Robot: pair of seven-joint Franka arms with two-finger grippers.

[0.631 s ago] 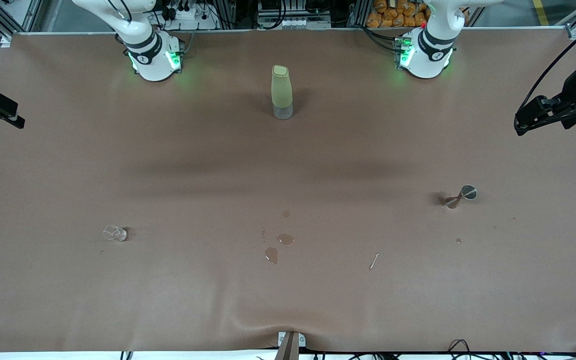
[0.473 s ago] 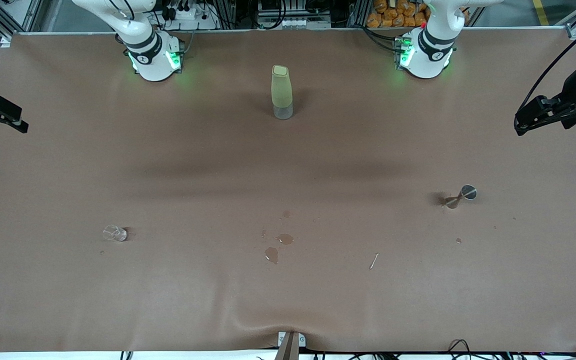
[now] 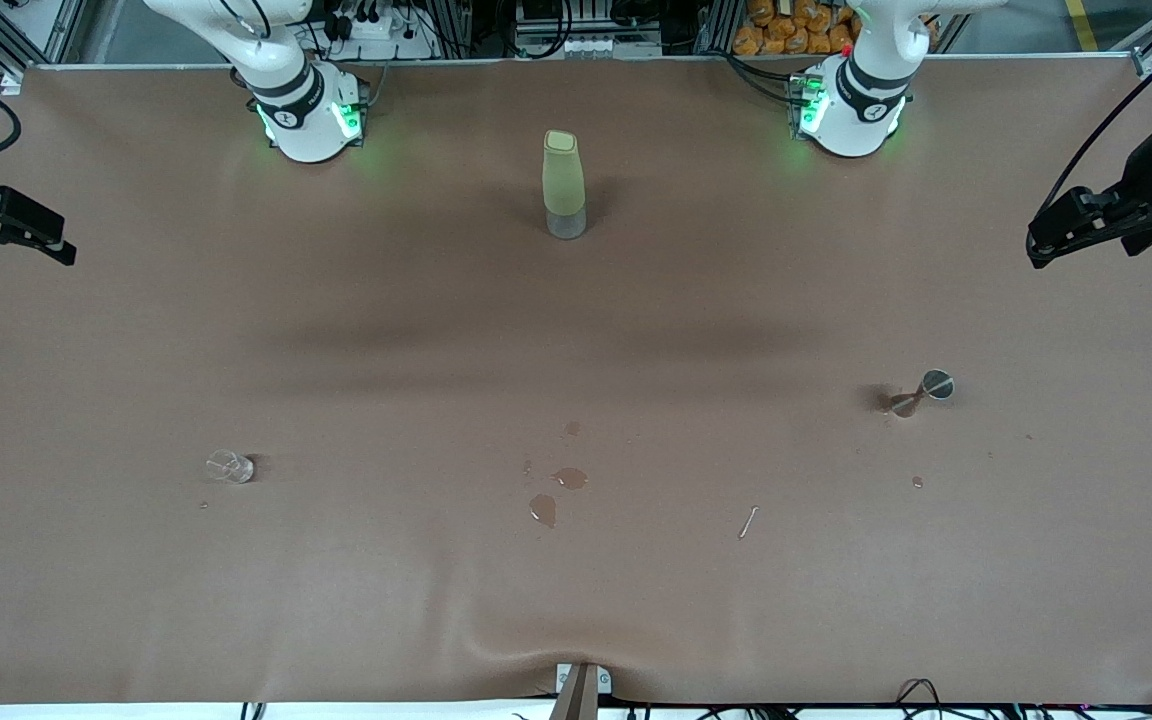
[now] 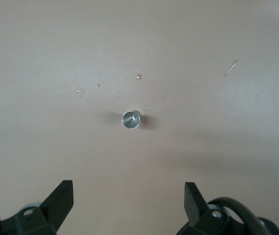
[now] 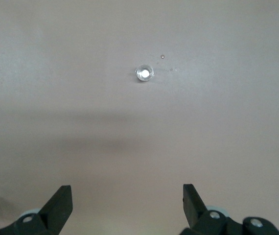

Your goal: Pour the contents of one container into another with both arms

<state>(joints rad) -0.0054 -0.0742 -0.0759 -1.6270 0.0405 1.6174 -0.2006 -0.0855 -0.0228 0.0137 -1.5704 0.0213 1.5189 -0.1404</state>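
A small clear glass (image 3: pixel 229 466) stands toward the right arm's end of the table; in the right wrist view the glass (image 5: pixel 144 73) sits well ahead of the fingers. A metal jigger (image 3: pixel 922 391) stands toward the left arm's end, and the left wrist view shows the jigger (image 4: pixel 131 118) from above. My right gripper (image 3: pixel 26 240) (image 5: pixel 127 196) hangs open and empty over the table's edge at its own end. My left gripper (image 3: pixel 1041 245) (image 4: pixel 128 196) is open and empty over the edge at the left arm's end. Both arms are raised, apart from either container.
A tall yellow-green bottle (image 3: pixel 564 185) with a clear base stands between the two arm bases. Small puddles (image 3: pixel 556 495) and a thin streak (image 3: pixel 748 521) lie on the brown table cover (image 3: pixel 576 330), nearer the front camera. A few small drops lie near the jigger.
My right gripper has shifted a little inward over the table from its end. The left gripper has barely moved. The containers stay where they were.
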